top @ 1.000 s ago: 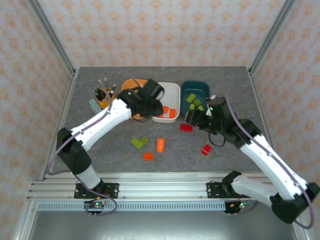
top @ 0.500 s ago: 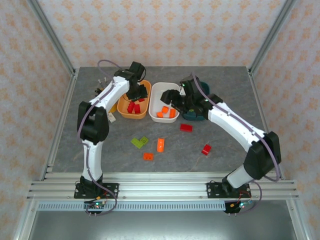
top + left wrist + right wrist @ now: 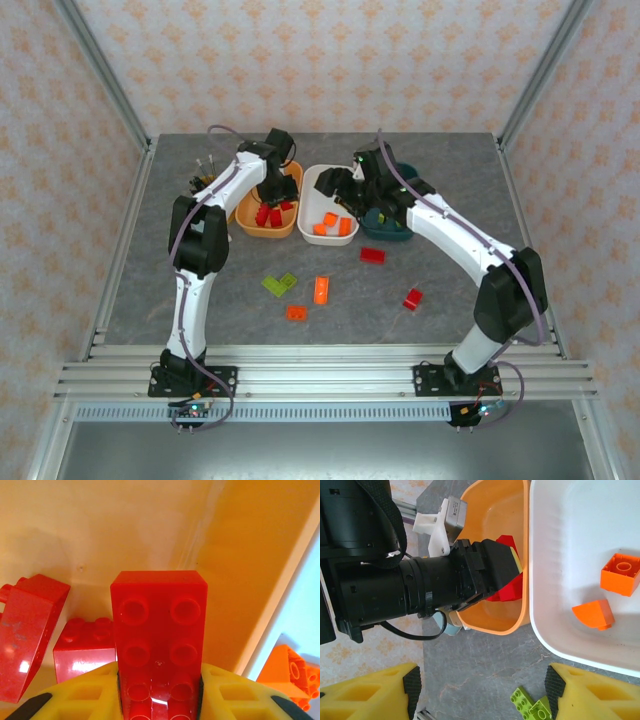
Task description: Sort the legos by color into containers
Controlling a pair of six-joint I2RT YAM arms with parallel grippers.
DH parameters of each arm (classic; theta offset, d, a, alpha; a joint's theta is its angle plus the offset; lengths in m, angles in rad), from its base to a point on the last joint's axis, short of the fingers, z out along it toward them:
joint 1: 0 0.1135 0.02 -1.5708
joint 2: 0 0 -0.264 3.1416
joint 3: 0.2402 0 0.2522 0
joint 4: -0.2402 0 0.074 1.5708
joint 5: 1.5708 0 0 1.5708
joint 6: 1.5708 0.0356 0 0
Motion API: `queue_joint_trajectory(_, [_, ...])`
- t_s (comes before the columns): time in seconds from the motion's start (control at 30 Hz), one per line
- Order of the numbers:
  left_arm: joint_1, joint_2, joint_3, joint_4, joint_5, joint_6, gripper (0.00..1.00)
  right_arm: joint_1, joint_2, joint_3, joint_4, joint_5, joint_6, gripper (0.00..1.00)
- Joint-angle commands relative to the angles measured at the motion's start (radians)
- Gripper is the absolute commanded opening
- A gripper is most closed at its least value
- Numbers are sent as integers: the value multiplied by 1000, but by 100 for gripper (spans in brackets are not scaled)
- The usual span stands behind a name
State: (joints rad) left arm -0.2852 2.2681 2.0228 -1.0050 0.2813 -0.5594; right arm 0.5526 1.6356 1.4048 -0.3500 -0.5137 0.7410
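As the left claw (image 3: 160, 687) pinches it, the studded red brick (image 3: 159, 615) gleams

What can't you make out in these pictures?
Top view: the right arm covers what lies in the teal tub.
Left wrist view: the bottom edge cuts off the red brick in the left gripper.
Right wrist view: the bottom edge cuts off the green bricks.
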Motion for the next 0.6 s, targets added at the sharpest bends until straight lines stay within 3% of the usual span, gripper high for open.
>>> queue_joint_trajectory(0.0, [14,13,40,-65,-20,19,41,-7,21,34,11,-6,6,68])
queue_joint_trajectory(0.13, [13,-9,49,-72,-32,19,49,-8,21,38,1,-5,-3,69])
queue_joint_trajectory(0.33, [13,-78,68,-75,-43,14,52,-6,13,44,-44,11,-48,68])
queue_joint_trajectory(0.43, [12,-153,41,-63,-64,0,54,11,13,59,-115,41,-140,67])
queue_joint_trajectory(0.57, [12,-347,-136,17,-88,-49,60,90,35,96,-259,128,-344,65])
